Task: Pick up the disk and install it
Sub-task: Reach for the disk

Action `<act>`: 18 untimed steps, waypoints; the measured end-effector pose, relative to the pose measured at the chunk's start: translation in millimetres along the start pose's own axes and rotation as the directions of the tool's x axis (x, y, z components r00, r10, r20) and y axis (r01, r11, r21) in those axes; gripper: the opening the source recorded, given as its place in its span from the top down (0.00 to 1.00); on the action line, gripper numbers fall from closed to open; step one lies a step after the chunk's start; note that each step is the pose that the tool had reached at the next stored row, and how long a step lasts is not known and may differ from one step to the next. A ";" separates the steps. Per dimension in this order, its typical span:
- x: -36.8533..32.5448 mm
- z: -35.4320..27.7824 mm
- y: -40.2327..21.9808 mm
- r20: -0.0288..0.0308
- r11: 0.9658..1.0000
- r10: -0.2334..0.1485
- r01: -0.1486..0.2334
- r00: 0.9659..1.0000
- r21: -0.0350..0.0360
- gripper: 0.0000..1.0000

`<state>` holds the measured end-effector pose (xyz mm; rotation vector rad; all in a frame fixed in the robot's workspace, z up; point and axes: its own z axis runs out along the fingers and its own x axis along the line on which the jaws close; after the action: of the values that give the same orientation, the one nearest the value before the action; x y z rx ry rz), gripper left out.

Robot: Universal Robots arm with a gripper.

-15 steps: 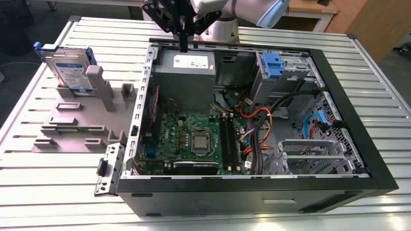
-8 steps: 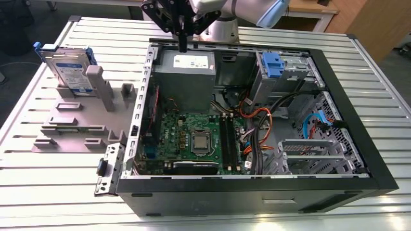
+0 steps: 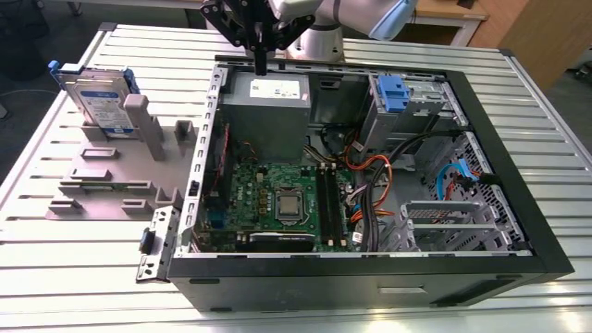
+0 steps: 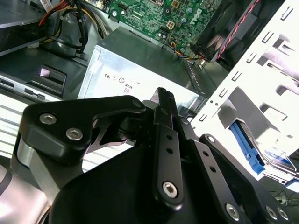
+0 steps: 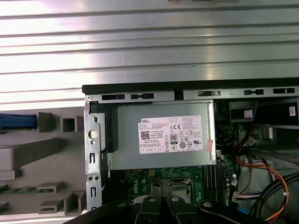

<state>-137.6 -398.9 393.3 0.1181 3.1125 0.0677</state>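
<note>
The end effector (image 3: 262,66) hangs over the grey power supply box (image 3: 268,97) at the back of the open computer case (image 3: 324,291), its fingers seemingly pinched together on nothing. The disk (image 3: 100,100) stands on edge in the grey rack (image 3: 102,187) on the table (image 3: 55,277), well apart at the exterior view's left.

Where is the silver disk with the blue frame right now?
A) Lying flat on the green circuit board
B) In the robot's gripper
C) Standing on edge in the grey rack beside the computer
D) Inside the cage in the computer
C: the disk stands on edge in the grey rack, outside the computer case at the exterior view's left, while the gripper hangs above the grey metal box.
</note>
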 end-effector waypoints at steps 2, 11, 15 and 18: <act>0.5 0.0 0.0 0.000 1.000 0.000 0.000 1.000 0.000 0.89; 4.2 0.0 -0.3 0.000 1.000 0.000 0.000 1.000 0.000 0.89; 8.0 0.0 -0.6 0.000 1.000 0.000 0.000 1.000 0.000 0.89; 8.9 -0.1 -0.7 0.000 1.000 0.000 0.000 1.000 0.000 0.89</act>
<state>-146.6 -398.9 393.1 0.1181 3.1124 0.0677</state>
